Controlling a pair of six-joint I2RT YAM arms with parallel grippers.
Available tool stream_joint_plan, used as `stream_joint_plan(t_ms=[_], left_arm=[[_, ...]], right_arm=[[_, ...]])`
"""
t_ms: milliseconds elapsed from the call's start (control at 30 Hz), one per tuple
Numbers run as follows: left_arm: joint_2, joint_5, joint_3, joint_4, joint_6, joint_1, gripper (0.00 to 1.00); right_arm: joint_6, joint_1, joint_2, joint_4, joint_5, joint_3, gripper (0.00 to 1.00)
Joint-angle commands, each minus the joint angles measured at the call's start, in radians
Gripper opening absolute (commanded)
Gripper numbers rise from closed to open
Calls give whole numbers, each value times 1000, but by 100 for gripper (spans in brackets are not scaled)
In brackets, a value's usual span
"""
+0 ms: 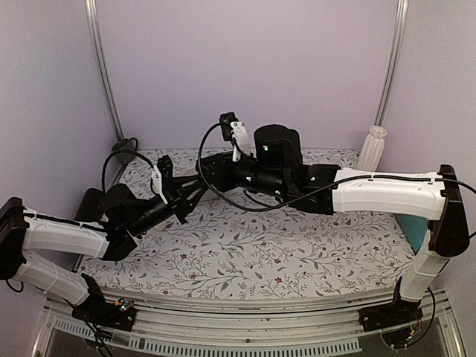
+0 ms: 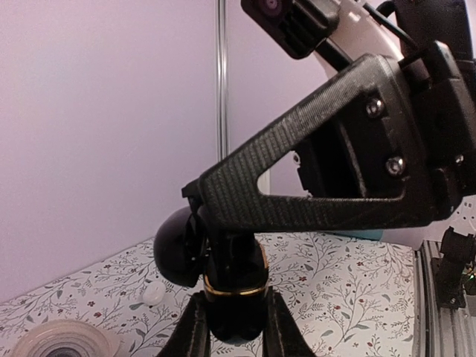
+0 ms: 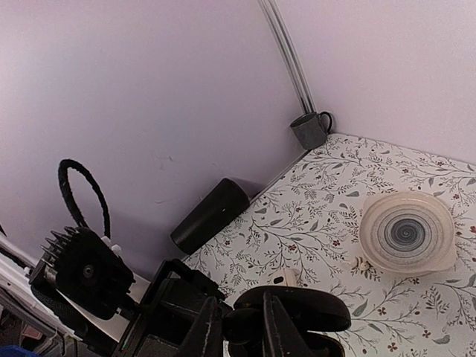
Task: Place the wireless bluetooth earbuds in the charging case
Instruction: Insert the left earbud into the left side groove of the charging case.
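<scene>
Top view: the arms meet in the air above the table (image 1: 245, 253), and they hide the case. Left wrist view: left gripper (image 2: 236, 331) clenched on the base of the charging case (image 2: 235, 301), lid swung open, the other arm's finger at its mouth. Right wrist view: right gripper (image 3: 239, 331) has a dark lump between its fingers. Can't tell its grip or pick out the earbuds.

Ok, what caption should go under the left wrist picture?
Left gripper holds the open charging case, the right gripper's tip right above it.
</scene>
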Motion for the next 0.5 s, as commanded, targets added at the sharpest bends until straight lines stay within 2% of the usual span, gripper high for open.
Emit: stream_joint_plan(t_ms=[0, 133, 200, 467], left_arm=[[-36, -20, 27, 79, 12, -6, 0], [-37, -21, 27, 75, 12, -6, 0], [-37, -21, 27, 75, 12, -7, 0], [-39, -21, 26, 73, 11, -6, 0]], right_arm=[[-22, 4, 26, -81, 38, 9, 18], [-23, 5, 27, -81, 41, 8, 18], [-24, 5, 27, -83, 43, 9, 23], [-26, 7, 25, -80, 49, 8, 25]])
